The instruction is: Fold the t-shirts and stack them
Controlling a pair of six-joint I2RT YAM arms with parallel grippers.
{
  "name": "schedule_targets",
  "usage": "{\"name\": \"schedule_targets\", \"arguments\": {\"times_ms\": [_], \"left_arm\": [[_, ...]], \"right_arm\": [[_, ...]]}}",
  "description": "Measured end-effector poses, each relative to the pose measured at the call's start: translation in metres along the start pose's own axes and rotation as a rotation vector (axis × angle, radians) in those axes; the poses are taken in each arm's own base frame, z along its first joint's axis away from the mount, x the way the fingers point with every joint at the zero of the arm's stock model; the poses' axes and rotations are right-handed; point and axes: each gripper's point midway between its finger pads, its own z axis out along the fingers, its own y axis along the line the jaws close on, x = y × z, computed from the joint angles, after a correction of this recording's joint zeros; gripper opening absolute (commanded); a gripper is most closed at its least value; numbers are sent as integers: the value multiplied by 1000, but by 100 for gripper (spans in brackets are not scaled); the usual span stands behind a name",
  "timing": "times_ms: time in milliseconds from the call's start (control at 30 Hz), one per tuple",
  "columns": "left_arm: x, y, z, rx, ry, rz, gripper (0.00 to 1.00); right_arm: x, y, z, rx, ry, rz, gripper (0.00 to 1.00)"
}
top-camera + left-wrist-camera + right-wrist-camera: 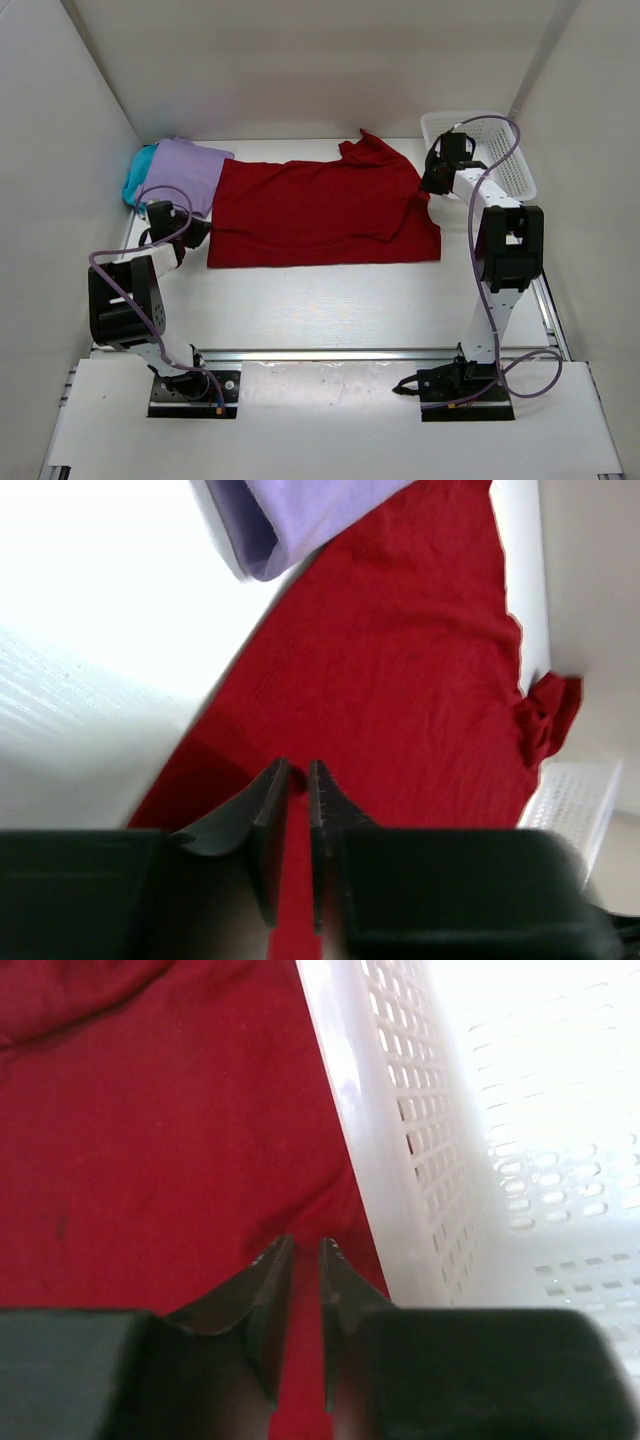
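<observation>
Worktop (330, 300) carries a red shirt (320, 210) spread flat across the middle. Its right edge lies beside a white basket (510, 165), and its left edge touches a lavender shirt (188, 172) lying over a teal shirt (135, 180). Left jaws and right jaws stand narrowly parted with red cloth between them; I cannot tell whether they are grasping it.

Deep red t-shirt (320, 210) spread flat in the middle, one sleeve bunched at its far right corner. Pale lavender t-shirt (185, 172) folded at far left, touching the red one's corner, stacked on teal t-shirt (136, 184)
</observation>
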Motion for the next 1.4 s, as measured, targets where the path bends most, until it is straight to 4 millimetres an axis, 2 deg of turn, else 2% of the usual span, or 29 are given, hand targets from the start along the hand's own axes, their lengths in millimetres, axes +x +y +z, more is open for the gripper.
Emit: {"name": "schedule_targets", "arguments": {"times_ms": [33,100,167,267,333,433,500,567,633,733,833,900,1033,1133,1167,1233,1333,1400], "left_arm": [[-1,-1,0,4,-3,1,29],[-3,-3,0,6,-9,0,32],[-6,-6,0,12,-16,1,33],[-9,-10,-8,22,-36,2,32],[-9,-12,-21,39,-61,3,31],[2,-10,-47,65,-86,19,32],[14,-6,-58,77,-85,45,33],[28,8,-65,65,-69,61,33],[38,33,-68,17,-58,49,37],[53,72,-70,-72,-31,15,39],[62,84,-69,-112,0,9,39],[65,86,-66,-119,11,10,38],[64,81,-58,-104,18,4,35],[64,78,-52,-90,21,-10,33],[64,77,-51,-87,20,-13,29],[64,76,-49,-87,23,-20,19],[66,75,-46,-92,30,-25,0],[66,73,-44,-93,29,-25,0]], "right_arm": [[-1,0,-1,-1,-4,2,19],[-2,1,-4,-4,-14,9,30],[-4,1,-12,-7,-28,17,31],[-6,7,-35,-34,-76,43,19],[1,10,-55,-66,-122,76,1],[32,9,-82,-105,-160,136,0],[54,4,-89,-124,-175,169,0],[87,-9,-89,-115,-143,201,4],[121,-31,-86,-74,-99,249,13],[146,-61,-84,-2,-67,306,28],[144,-76,-85,36,-87,328,40],[139,-77,-85,37,-109,322,42],[137,-80,-84,35,-120,319,41],[143,-83,-82,41,-110,317,40],[147,-83,-81,41,-100,318,40],[155,-85,-79,36,-79,324,37],[162,-83,-77,16,-60,330,1],[161,-83,-76,-2,-58,347,0]]}}
